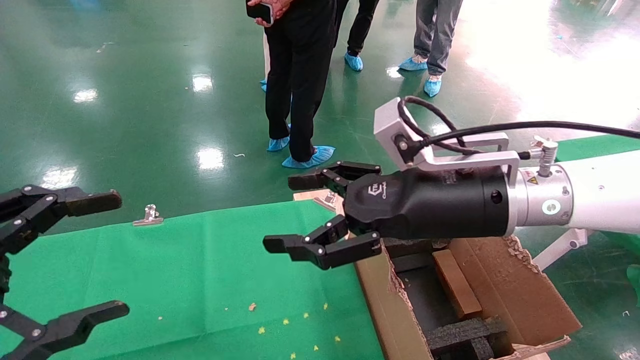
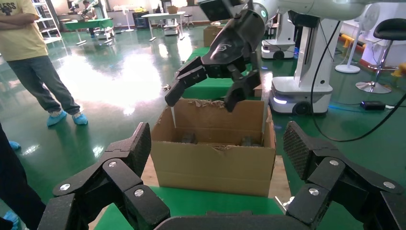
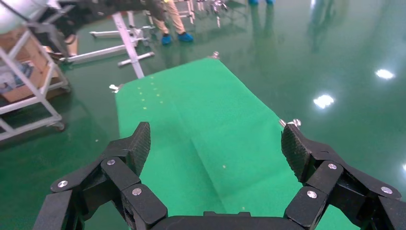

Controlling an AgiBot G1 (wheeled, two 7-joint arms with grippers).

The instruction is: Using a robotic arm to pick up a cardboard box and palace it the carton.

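The right gripper [image 1: 320, 215] is wide open and holds nothing — it hangs over the carton [image 1: 395, 310] edge. The cardboard box [image 1: 456, 285] lies inside, at 5 o'clock. If the gripper dips, its fingers [image 1: 325, 250] could snag the torn flap. The left gripper [image 1: 100, 257] waits open.

Pretty bright overhead lighting, with glare spots all over the glossy floor [image 1: 150, 100], blown out white at the head view's top right.

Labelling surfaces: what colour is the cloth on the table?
Green, plain; the cloth shows best in the head view.
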